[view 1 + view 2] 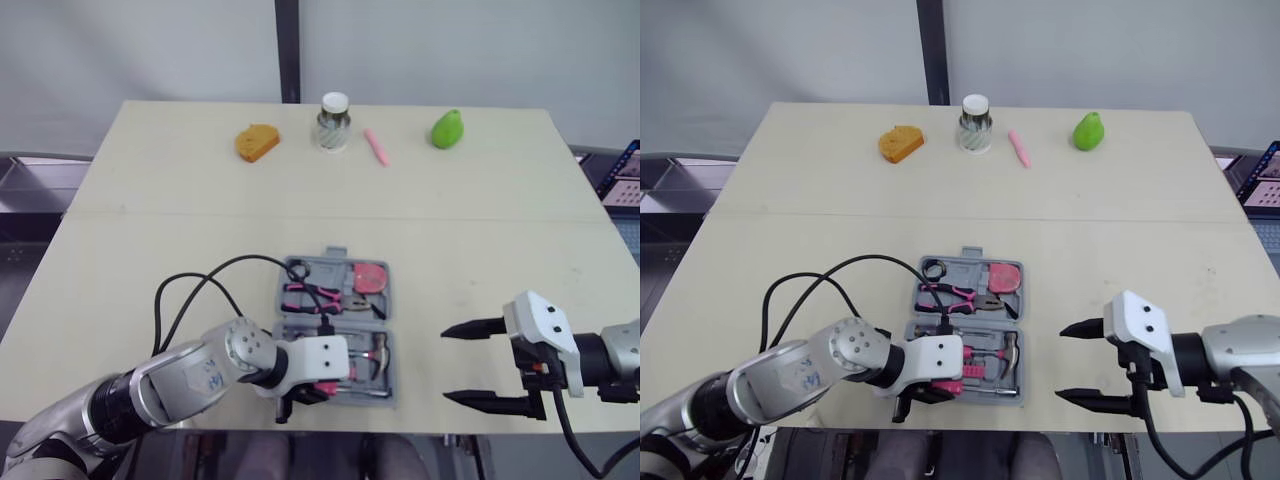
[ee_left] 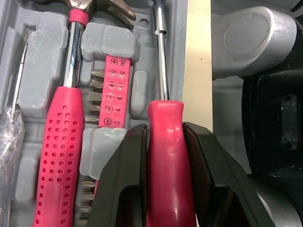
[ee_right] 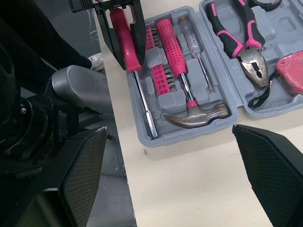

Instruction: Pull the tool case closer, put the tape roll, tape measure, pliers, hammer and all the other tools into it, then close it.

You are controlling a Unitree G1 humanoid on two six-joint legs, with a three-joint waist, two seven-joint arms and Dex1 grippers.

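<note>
Open tool case [image 3: 189, 138] sits at the table's [image 1: 480, 250] near edge. Left hand [image 2: 165, 142] pinches the pink screwdriver [image 3: 142, 99] along its nearest slot. Right hand [image 1: 485, 365] is spread, right of the case. Judgement: light, rigid, smooth handle, may slip; grip mid-handle.

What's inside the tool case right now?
The tool case holds hammer, pliers, tape measure, tape roll, bit strip, and a screwdriver clamped by the left gripper, which hides that tray's near end.
</note>
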